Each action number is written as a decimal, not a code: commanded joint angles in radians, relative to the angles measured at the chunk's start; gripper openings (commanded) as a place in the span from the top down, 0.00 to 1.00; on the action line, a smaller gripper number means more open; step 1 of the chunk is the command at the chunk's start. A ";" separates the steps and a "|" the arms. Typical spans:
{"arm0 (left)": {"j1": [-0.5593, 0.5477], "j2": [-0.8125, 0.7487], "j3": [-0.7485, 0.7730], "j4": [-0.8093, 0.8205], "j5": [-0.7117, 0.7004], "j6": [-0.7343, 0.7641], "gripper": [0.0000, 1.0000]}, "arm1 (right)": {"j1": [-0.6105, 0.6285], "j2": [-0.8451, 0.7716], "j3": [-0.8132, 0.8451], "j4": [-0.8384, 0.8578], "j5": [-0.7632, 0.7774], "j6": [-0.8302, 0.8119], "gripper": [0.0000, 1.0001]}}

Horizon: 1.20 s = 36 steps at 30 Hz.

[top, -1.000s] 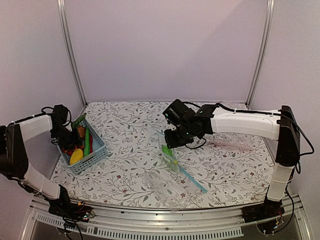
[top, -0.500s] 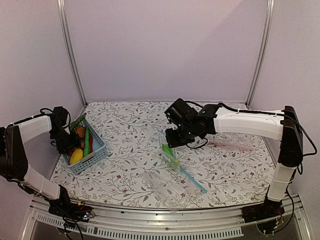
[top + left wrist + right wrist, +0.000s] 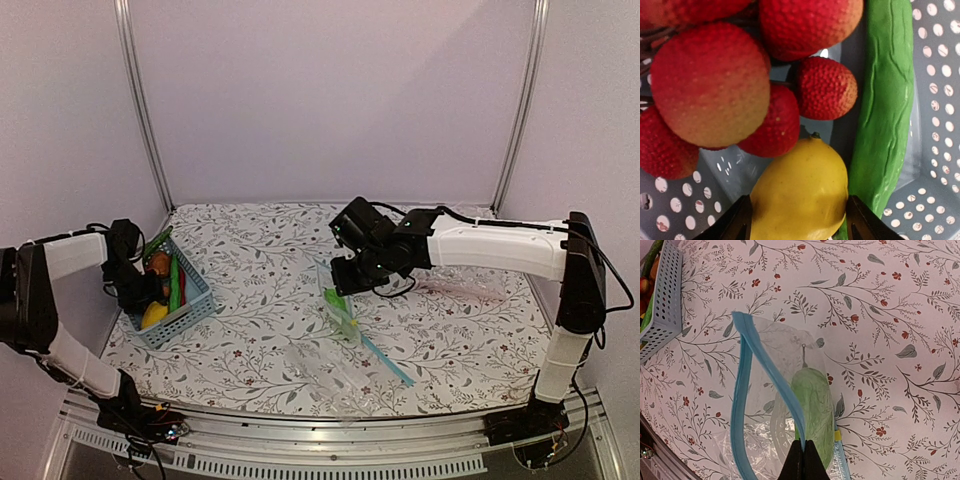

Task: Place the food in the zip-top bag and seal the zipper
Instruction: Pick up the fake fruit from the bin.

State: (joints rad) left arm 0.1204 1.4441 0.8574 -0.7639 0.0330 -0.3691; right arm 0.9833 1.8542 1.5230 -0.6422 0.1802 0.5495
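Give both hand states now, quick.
Left hand: open, straddling the yellow food, grip unclear.
Right hand: shut on the zipper of the zip-top bag.

At the left of the frame, a light-blue perforated plastic basket (image 3: 195, 298) is seen on the floral-patterned table (image 3: 250, 250). The left gripper (image 3: 140, 293) is lowered into it beside a bright yellow oblong toy piece (image 3: 153, 316) and a long dark-green vegetable (image 3: 175, 282). Near the centre, a small clear plastic bag (image 3: 345, 318) holding a light-green piece (image 3: 335, 302) is pinched at its top by the right gripper (image 3: 345, 283). A larger clear bag (image 3: 330, 370) lies below it.
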 commanded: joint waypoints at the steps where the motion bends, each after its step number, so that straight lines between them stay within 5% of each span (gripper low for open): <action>1: -0.040 0.026 -0.001 -0.001 0.066 0.010 0.37 | -0.006 -0.032 -0.017 0.020 -0.001 0.002 1.00; 8: -0.047 0.025 0.004 -0.039 -0.080 -0.002 0.36 | -0.005 -0.032 -0.017 0.022 -0.004 0.009 1.00; 17: -0.067 0.090 0.015 -0.041 -0.055 0.000 0.29 | -0.006 -0.032 -0.016 0.024 -0.004 0.006 1.00; 26: -0.078 0.029 0.016 -0.052 -0.110 -0.004 0.46 | -0.006 -0.026 -0.014 0.027 -0.005 0.005 1.00; 36: -0.079 -0.191 0.068 -0.087 -0.110 -0.035 0.50 | -0.007 -0.037 -0.007 0.025 -0.011 0.002 1.00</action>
State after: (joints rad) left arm 0.0521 1.3281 0.8734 -0.8196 -0.0780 -0.3771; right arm 0.9833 1.8542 1.5169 -0.6262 0.1757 0.5495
